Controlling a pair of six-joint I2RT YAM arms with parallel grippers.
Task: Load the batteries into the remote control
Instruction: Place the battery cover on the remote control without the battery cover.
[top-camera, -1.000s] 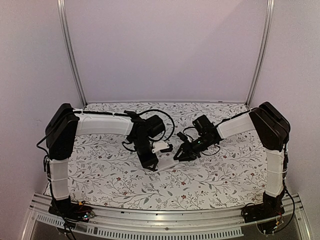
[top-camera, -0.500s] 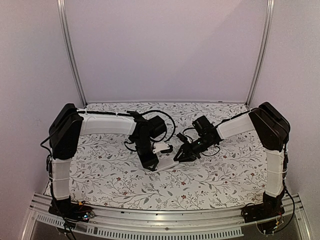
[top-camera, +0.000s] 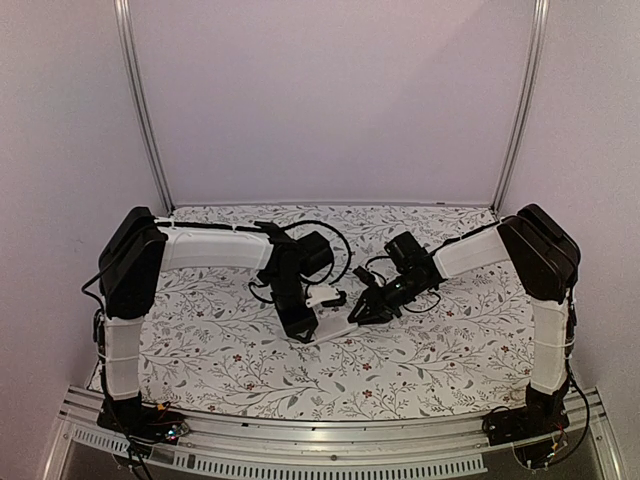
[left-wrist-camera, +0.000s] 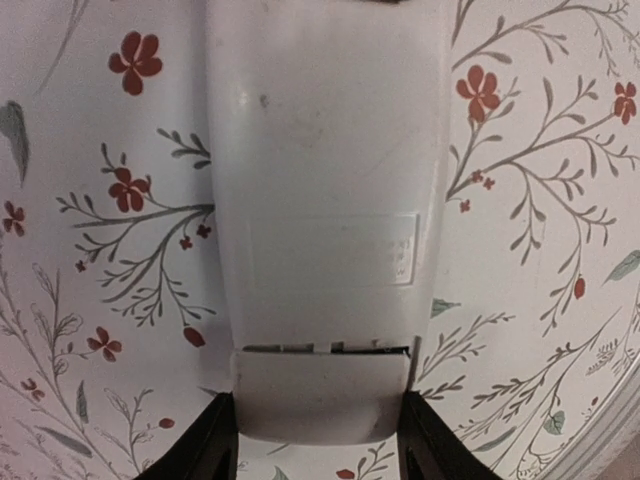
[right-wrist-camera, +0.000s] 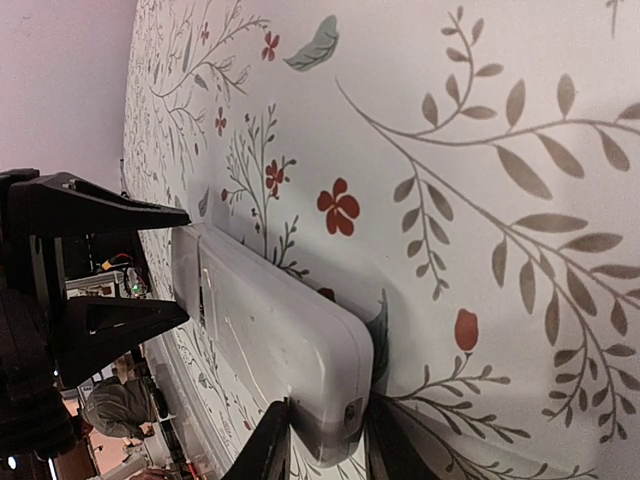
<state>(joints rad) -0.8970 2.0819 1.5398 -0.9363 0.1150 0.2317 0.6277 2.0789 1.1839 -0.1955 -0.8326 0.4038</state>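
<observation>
The remote control lies white back up, low over the floral cloth, with a seam across its near end. My left gripper is shut on that near end, one black finger on each side edge. My right gripper is shut on the opposite end, its fingers pressed against the rounded corner. In the right wrist view the remote control runs away toward the left gripper's fingers. From above, the remote control spans between the left gripper and the right gripper. The batteries are out of view.
The floral tablecloth covers the table. Black cables loop behind the two wrists at the centre. A metal rail runs along the near edge, and upright posts stand at the back corners.
The right gripper's jaws have narrowed onto the remote's end. The left arm's shoulder shifted slightly; the remote stays where it was.
</observation>
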